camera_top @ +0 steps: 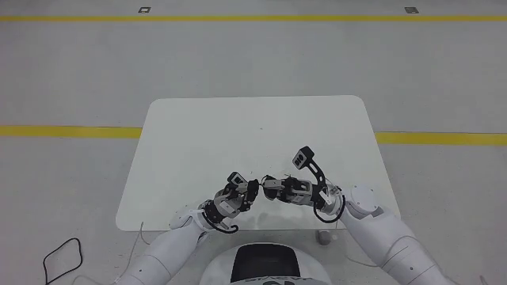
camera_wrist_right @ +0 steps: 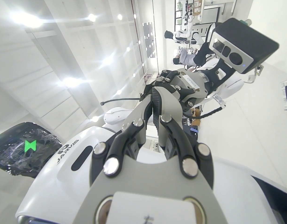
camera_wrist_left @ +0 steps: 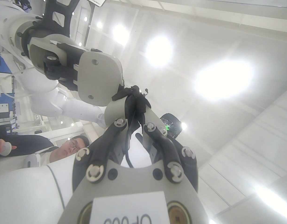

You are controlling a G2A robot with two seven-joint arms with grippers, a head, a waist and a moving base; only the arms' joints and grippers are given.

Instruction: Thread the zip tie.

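My two grippers meet tip to tip high above the near part of the white table [camera_top: 261, 127]. The left gripper [camera_wrist_left: 136, 103] is shut on a thin black zip tie [camera_wrist_left: 127, 144], whose strap runs back between its fingers [camera_wrist_left: 120, 113] towards the wrist. The right gripper [camera_wrist_right: 151, 96] is also shut, pinching the same zip tie [camera_wrist_right: 120, 99]; a free length of the strap sticks out sideways from its tips. From above, the left gripper [camera_top: 252, 190] and right gripper [camera_top: 271, 188] almost touch. The tie's head is hidden between the fingertips.
The table top beyond the grippers is bare white. Yellow lines [camera_top: 253, 18] cross the grey floor around it. A black cable [camera_top: 59, 261] loops on the floor near the table's front left corner.
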